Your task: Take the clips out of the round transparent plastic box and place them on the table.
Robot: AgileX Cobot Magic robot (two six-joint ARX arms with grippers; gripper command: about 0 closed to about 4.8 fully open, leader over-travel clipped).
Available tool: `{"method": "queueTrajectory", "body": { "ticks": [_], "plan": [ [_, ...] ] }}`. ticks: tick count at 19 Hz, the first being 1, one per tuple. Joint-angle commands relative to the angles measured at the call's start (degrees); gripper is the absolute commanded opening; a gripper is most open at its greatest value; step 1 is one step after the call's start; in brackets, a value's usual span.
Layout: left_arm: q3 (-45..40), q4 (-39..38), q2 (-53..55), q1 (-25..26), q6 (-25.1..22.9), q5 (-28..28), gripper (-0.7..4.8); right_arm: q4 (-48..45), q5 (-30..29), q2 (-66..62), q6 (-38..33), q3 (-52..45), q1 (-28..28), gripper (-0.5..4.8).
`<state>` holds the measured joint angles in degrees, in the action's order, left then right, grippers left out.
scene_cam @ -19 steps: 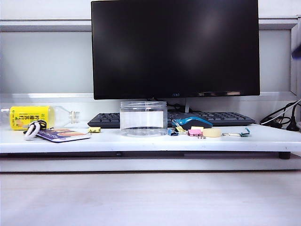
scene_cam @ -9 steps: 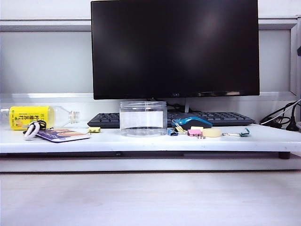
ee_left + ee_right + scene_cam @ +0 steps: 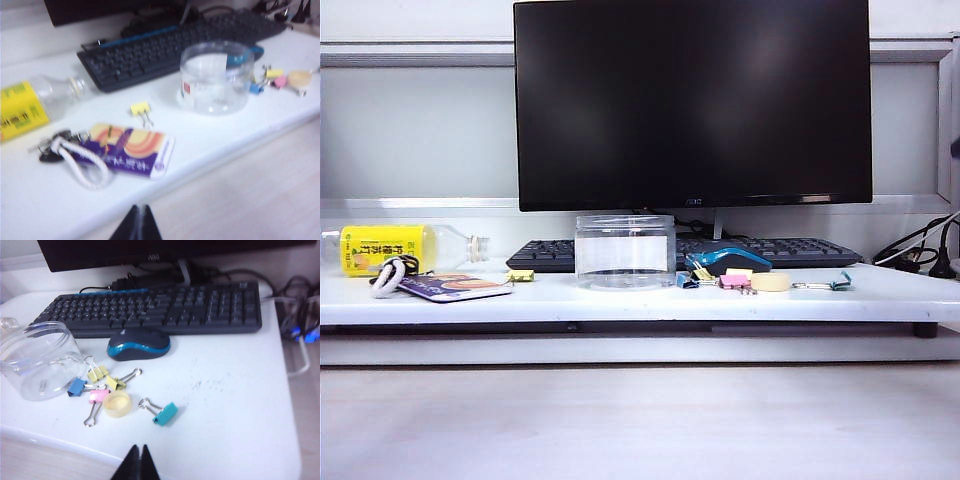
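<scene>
- Both end effectors, left (image 3: 136, 220) and right (image 3: 136, 460), hover closed and empty off the surface (image 3: 620, 300) front edge.
- Yellow clips (image 3: 102, 377) lie beside the seemingly empty round box (image 3: 37, 360); we should confirm that first.

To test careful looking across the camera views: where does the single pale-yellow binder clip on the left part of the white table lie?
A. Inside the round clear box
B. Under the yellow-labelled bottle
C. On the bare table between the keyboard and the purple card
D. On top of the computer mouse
C: in the left wrist view the yellow clip lies on the table, between the keyboard and the purple card, apart from the round clear box.
</scene>
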<state>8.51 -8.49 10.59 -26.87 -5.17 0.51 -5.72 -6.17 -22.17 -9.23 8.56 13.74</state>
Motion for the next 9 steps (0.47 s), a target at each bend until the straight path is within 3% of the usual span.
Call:
{"method": "queueTrajectory", "body": {
  "ticks": [1,4,9],
  "plan": [
    [-1.42,1.92,0.09,-0.02,-0.15,-0.35,0.17,-3.82,0.39,0.07,-1.27,-2.03,0.11,-0.01],
    [-3.69,2.51,0.09,-0.02,1.33,-0.33,0.17,-6.93,4.48,0.07,-1.22,-6.73,0.20,-0.01],
    [-5.49,3.61,0.09,-0.02,1.29,-0.33,0.17,-6.51,6.47,0.02,1.11,-7.89,0.31,-0.01]
  ]
}}
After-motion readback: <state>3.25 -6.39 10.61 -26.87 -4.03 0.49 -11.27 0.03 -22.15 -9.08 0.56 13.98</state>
